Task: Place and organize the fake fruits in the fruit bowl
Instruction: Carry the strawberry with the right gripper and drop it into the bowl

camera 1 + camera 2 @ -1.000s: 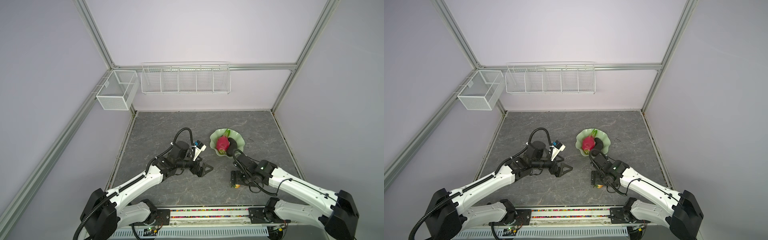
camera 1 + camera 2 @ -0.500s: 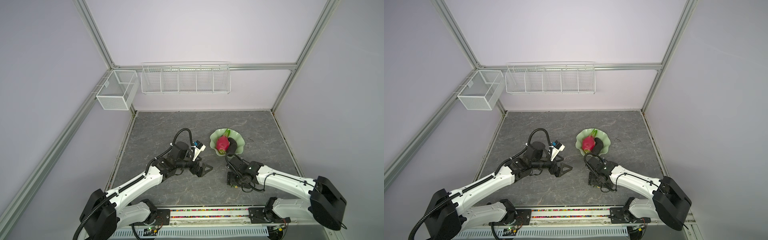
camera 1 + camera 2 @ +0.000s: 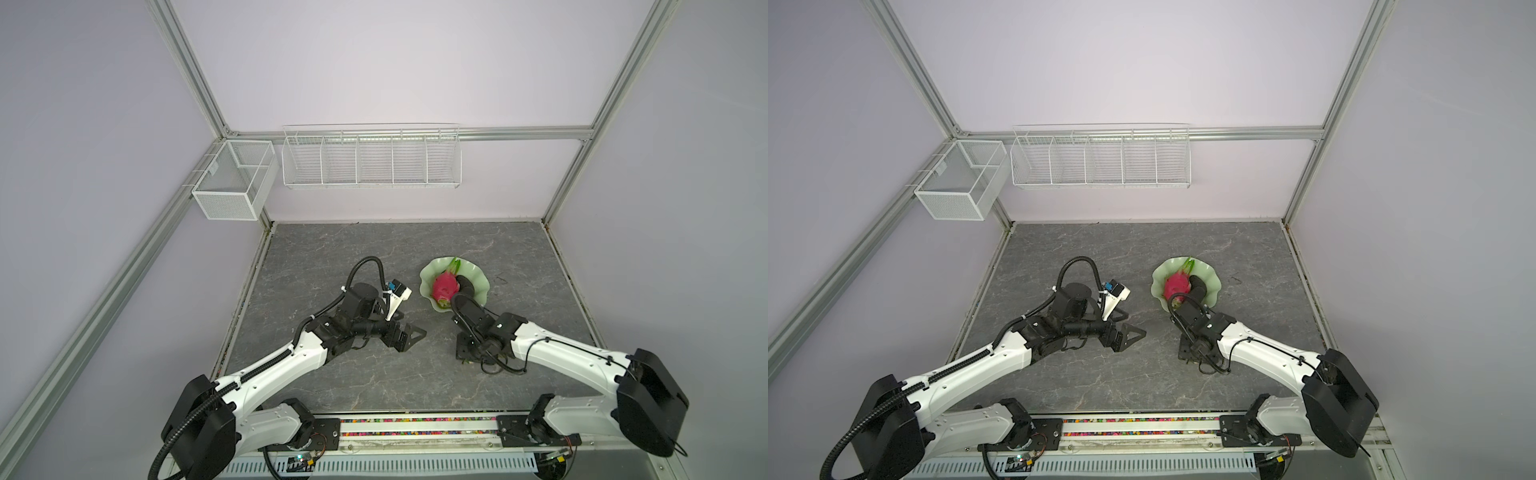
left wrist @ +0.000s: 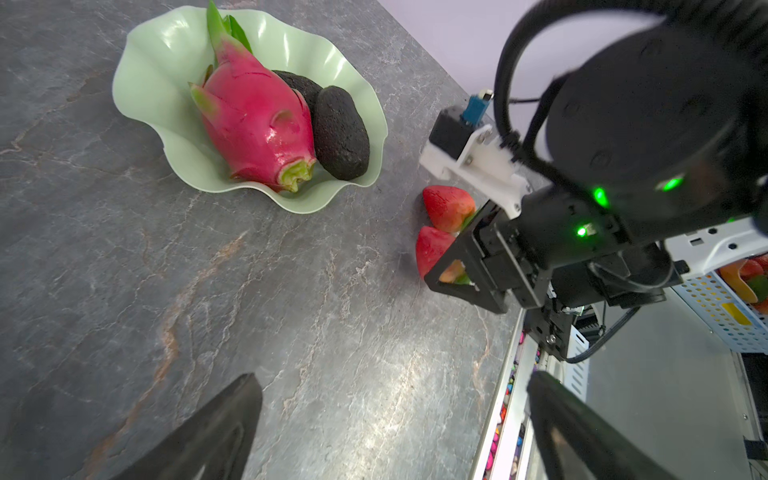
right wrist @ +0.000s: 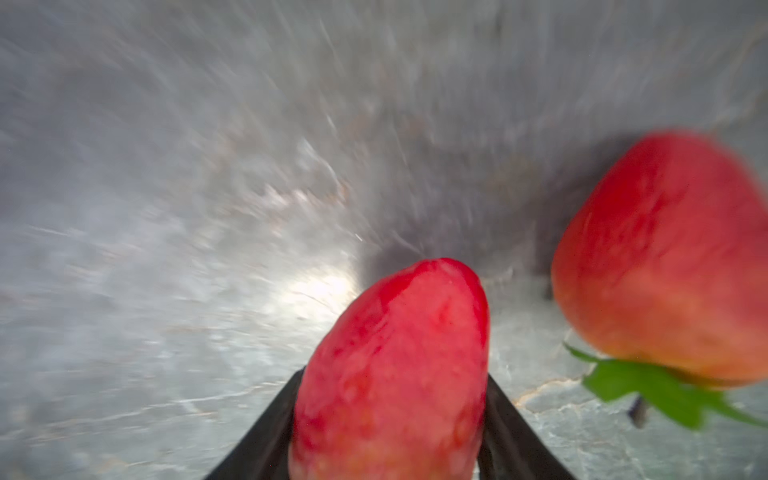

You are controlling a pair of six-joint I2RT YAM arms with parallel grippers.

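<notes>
The fruit bowl (image 3: pixel 479 277) stands on the bench a little right of its middle, roughly halfway between the back and front edges. Inside it lies the dragon fruit (image 4: pixel 257 120), with its green tips toward the back edge and its cut stem end toward the front edge. One avocado (image 4: pixel 340 137) rests against the dragon fruit's side, and a second avocado (image 4: pixel 300 85) shows partly behind them, also within the bowl. Outside the bowl, between it and the front edge, the right gripper (image 5: pixel 395 386) is closed on the pinched strawberry (image 5: pixel 395 324). Its black fingers (image 5: pixel 266 432) press both flanks of the fruit, whose red tip juts out beyond them. The free strawberry (image 5: pixel 665 266) lies just beside it on the bench, green cap showing, apart from the fingers. Whether the pinched strawberry touches the bench cannot be told, as the right wrist view is blurred. The left gripper (image 3: pixel 409 336) hangs near the middle of the bench, left of the bowl and apart from all the fruit, its jaws spread wide over bare bench.
</notes>
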